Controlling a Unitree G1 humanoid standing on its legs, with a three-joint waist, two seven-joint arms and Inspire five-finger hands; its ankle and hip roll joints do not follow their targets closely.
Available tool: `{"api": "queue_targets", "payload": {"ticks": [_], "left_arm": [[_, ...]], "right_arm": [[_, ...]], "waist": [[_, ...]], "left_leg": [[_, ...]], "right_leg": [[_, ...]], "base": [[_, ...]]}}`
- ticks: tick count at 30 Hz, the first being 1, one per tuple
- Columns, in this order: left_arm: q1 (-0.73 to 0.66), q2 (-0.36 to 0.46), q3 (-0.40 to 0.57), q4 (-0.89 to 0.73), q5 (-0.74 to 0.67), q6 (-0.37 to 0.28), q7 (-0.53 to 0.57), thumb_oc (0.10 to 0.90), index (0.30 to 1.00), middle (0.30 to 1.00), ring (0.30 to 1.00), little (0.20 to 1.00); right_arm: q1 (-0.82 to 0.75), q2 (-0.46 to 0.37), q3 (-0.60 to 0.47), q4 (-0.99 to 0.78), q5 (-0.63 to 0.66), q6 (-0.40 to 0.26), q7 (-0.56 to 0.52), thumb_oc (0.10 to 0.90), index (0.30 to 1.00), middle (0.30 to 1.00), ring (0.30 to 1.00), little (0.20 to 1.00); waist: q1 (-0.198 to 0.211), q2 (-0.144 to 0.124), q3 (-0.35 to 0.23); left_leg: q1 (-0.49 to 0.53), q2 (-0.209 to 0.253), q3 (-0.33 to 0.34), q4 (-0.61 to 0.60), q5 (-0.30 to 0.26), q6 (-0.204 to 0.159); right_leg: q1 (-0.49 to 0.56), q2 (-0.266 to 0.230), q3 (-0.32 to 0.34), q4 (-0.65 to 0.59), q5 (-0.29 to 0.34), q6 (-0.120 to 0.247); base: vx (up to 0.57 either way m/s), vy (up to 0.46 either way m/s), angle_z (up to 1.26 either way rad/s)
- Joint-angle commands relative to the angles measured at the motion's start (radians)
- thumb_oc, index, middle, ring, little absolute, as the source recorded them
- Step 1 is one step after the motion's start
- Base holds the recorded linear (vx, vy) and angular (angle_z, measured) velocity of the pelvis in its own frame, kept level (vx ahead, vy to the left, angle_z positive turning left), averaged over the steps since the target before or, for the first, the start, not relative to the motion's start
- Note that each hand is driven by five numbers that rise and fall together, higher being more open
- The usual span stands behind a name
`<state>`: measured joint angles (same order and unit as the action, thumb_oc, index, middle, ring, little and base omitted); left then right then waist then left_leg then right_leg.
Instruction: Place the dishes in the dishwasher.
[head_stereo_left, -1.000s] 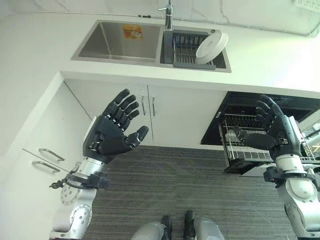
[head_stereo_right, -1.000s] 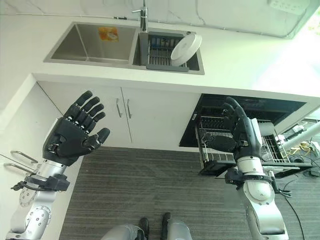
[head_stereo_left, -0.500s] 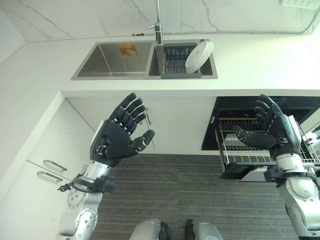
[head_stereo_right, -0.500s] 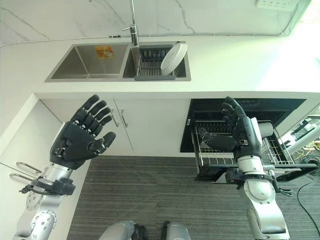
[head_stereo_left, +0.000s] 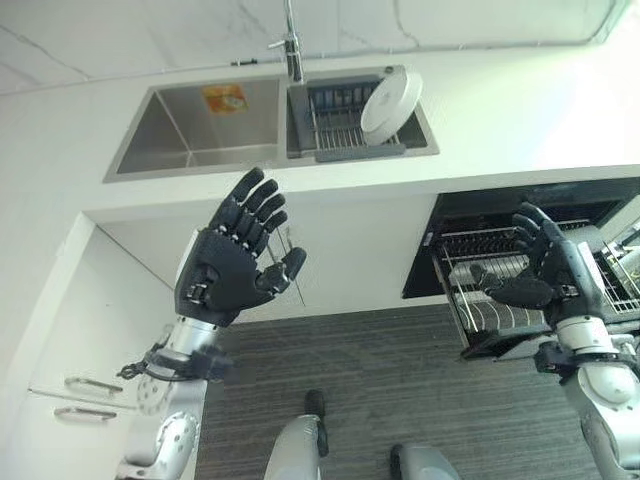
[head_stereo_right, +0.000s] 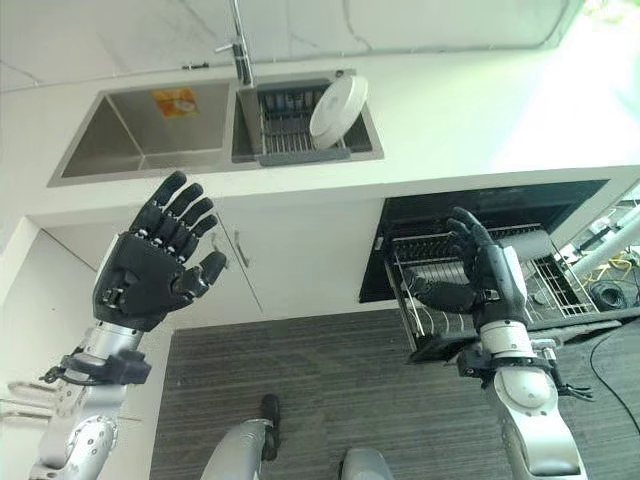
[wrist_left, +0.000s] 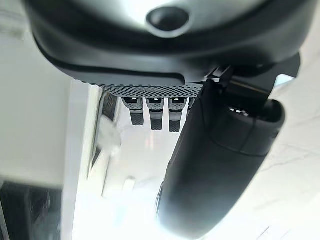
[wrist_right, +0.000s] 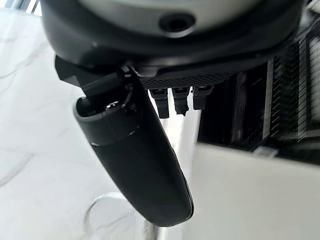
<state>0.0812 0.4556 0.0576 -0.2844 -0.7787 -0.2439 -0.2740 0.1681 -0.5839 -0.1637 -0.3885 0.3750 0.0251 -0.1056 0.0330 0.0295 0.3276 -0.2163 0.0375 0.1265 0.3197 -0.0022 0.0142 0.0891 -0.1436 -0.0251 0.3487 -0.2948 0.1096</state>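
Both dark hands, left hand and right hand, hang released with nothing held; the round white plate leans in the dark sink rack (dishwasher's wire basket pulled out).

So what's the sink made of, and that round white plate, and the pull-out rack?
The sink looks like brushed steel: dull grey sheen. The plate, standing in the sink's drying rack, looks like glazed ceramic, smooth and glossy white, though it could be plastic. The dishwasher rack seems to be thin metal wire, light-coloured, maybe coated.
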Motion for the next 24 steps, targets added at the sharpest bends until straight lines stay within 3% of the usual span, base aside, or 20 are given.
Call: {"api": "queue_targets", "payload": {"ticks": [1,9,11,13,15,17,18,19,21,24], "left_arm": [[-0.064,0.057,0.032,-0.138,0.021,-0.120,-0.036,0.800,0.900,0.900,0.900,0.900],[-0.163,0.089,0.060,-0.204,0.095,-0.192,-0.030,0.800,0.900,0.900,0.900,0.900],[-0.184,0.093,0.061,-0.212,0.105,-0.199,-0.024,0.800,0.900,0.900,0.900,0.900],[-0.206,0.088,0.052,-0.212,0.128,-0.191,-0.017,0.800,0.900,0.900,0.900,0.900],[-0.215,0.073,0.044,-0.213,0.159,-0.185,-0.006,0.800,0.900,0.900,0.900,0.900],[-0.227,0.078,0.031,-0.211,0.193,-0.184,0.036,0.800,0.900,0.900,0.900,0.900],[-0.239,0.092,0.030,-0.199,0.208,-0.182,0.073,0.800,0.900,0.900,0.900,0.900],[-0.242,0.106,0.027,-0.184,0.209,-0.189,0.093,0.800,0.900,0.900,0.900,0.900],[-0.236,0.103,0.011,-0.177,0.261,-0.185,0.099,0.800,0.900,0.900,0.900,0.900],[-0.228,0.105,0.008,-0.181,0.274,-0.180,0.097,0.800,0.900,0.900,0.900,0.900]], "right_arm": [[-0.144,-0.009,-0.028,-0.056,0.001,-0.183,-0.048,0.800,0.900,0.900,0.900,0.900],[-0.188,0.035,-0.031,-0.069,0.012,-0.261,-0.089,0.800,0.900,0.900,0.900,0.900],[-0.209,0.053,-0.017,-0.066,0.024,-0.284,-0.095,0.800,0.900,0.900,0.900,0.900],[-0.224,0.078,0.001,-0.065,0.023,-0.285,-0.113,0.800,0.900,0.900,0.900,0.900],[-0.229,0.099,0.008,-0.068,0.019,-0.289,-0.107,0.800,0.900,0.900,0.900,0.900],[-0.238,0.103,0.018,-0.055,0.034,-0.308,-0.092,0.800,0.900,0.900,0.900,0.900],[-0.244,0.095,0.018,-0.042,0.061,-0.314,-0.068,0.800,0.900,0.900,0.900,0.900],[-0.248,0.081,0.011,-0.034,0.095,-0.322,-0.045,0.800,0.900,0.900,0.900,0.900],[-0.257,0.088,0.009,-0.034,0.144,-0.329,-0.015,0.800,0.900,0.900,0.900,0.900],[-0.253,0.090,0.006,-0.040,0.156,-0.333,-0.004,0.800,0.900,0.900,0.900,0.900]], "waist": [[0.041,-0.031,-0.128],[0.071,-0.069,-0.170],[0.070,-0.068,-0.178],[0.046,-0.045,-0.177],[0.023,-0.029,-0.167],[0.016,-0.023,-0.161],[0.009,-0.024,-0.152],[-0.002,-0.038,-0.141],[-0.028,-0.059,-0.117],[-0.033,-0.061,-0.108]], "left_leg": [[-0.057,0.061,-0.058,-0.020,-0.090,-0.069],[-0.031,-0.035,-0.112,-0.020,-0.132,0.000],[-0.015,-0.058,-0.123,-0.020,-0.147,0.018],[0.017,-0.067,-0.142,-0.020,-0.165,0.036],[0.049,-0.072,-0.143,-0.020,-0.175,0.041],[0.054,-0.064,-0.125,-0.020,-0.175,0.033],[0.061,-0.061,-0.113,-0.020,-0.178,0.027],[0.073,-0.064,-0.089,-0.020,-0.189,0.024],[0.116,-0.060,-0.056,-0.020,-0.231,0.028],[0.135,-0.058,-0.052,-0.020,-0.245,0.032]], "right_leg": [[0.016,0.079,-0.135,-0.049,0.009,-0.023],[0.031,0.008,-0.178,-0.049,0.068,0.025],[0.033,-0.002,-0.192,-0.049,0.160,0.033],[0.020,0.028,-0.182,-0.003,0.261,0.035],[-0.061,0.042,-0.159,0.093,0.265,0.016],[-0.082,0.041,-0.190,0.016,0.231,-0.004],[-0.105,0.043,-0.205,-0.049,0.182,-0.010],[-0.169,0.017,-0.194,-0.049,0.184,0.004],[-0.321,-0.051,-0.144,-0.049,0.299,0.051],[-0.361,-0.068,-0.134,-0.049,0.318,0.059]], "base": [[0.21,0.147,0.38],[0.16,0.174,0.24],[0.13,0.203,-0.05],[0.18,0.272,-0.05],[0.12,0.229,0.07],[0.07,0.070,-0.04],[0.08,-0.086,-0.50],[0.13,-0.209,-0.63],[0.18,-0.296,-0.40],[0.13,-0.201,-0.04]]}}
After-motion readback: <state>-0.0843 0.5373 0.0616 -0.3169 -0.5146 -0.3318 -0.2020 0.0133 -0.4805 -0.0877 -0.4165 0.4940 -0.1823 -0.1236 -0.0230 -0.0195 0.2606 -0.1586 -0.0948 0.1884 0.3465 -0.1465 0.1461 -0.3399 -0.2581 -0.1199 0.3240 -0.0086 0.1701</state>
